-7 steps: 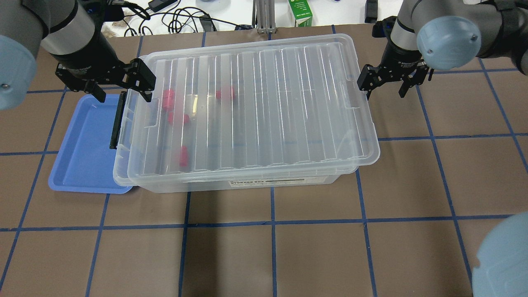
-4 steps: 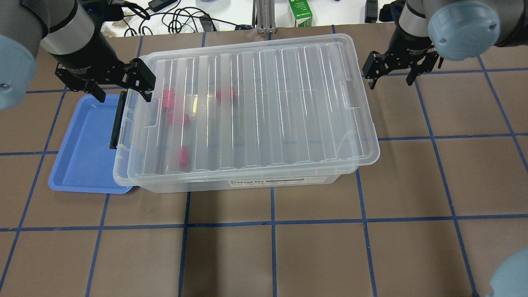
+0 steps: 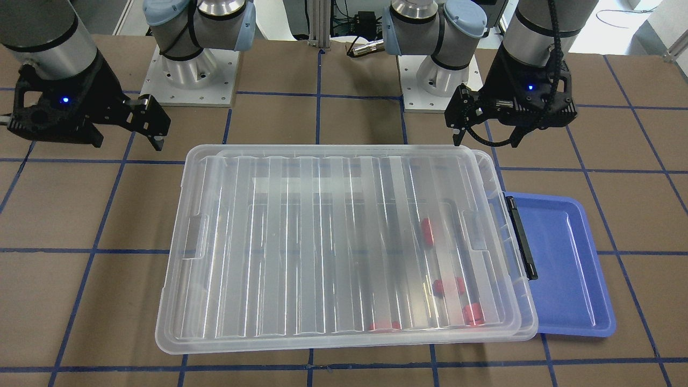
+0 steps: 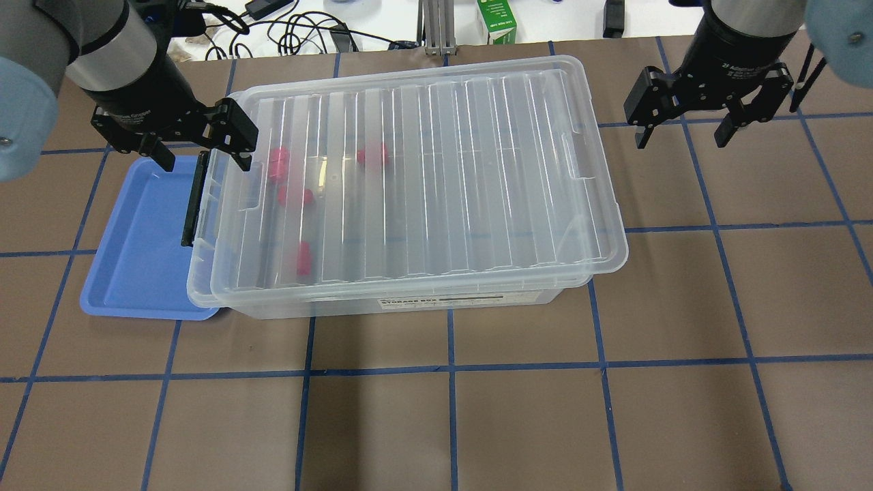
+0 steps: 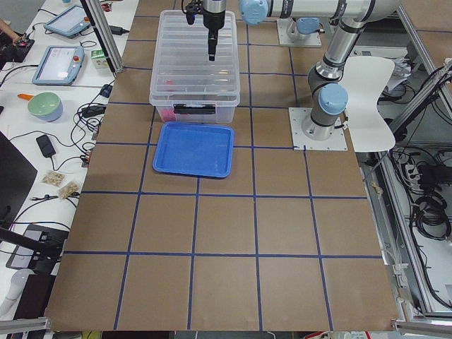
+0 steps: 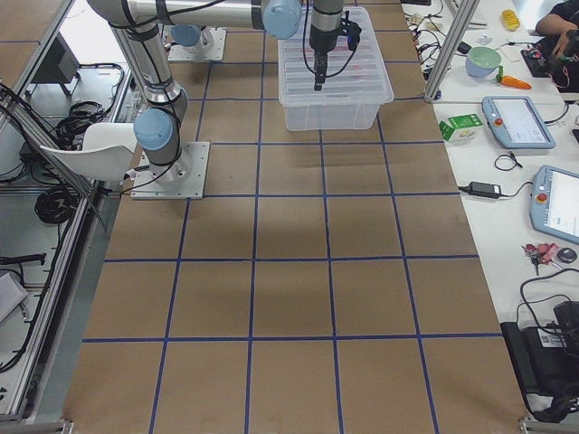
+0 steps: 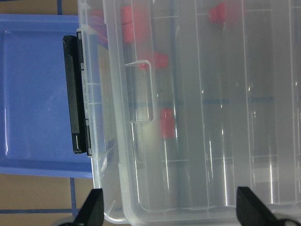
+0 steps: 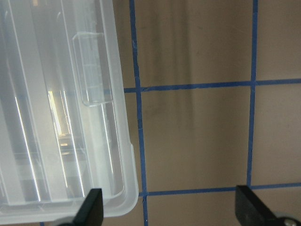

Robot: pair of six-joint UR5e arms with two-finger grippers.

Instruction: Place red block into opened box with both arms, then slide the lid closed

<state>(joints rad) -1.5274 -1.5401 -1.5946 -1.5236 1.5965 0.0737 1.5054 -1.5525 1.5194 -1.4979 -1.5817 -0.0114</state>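
Note:
The clear box [image 4: 409,305] stands mid-table with the ridged lid [image 4: 443,170] lying over it, shifted slightly right. A narrow strip by the black bar [image 4: 194,201] is uncovered. Several red blocks [image 4: 294,196] show through the lid at the box's left end, and also in the left wrist view [image 7: 167,123]. My left gripper [image 4: 203,155] is open, straddling the box's far-left corner above the bar. My right gripper [image 4: 681,142] is open and holds nothing, hovering over bare table to the right of the lid [image 8: 70,117].
A blue tray [image 4: 136,239] lies against the box's left end, partly under it. A green carton [image 4: 496,20] and cables [image 4: 286,27] sit beyond the table's far edge. Brown table with blue tape lines stretches in front and to the right.
My right gripper has drawn away from the lid's right edge, moving right and toward the far side. The left gripper, lid and box have not moved.

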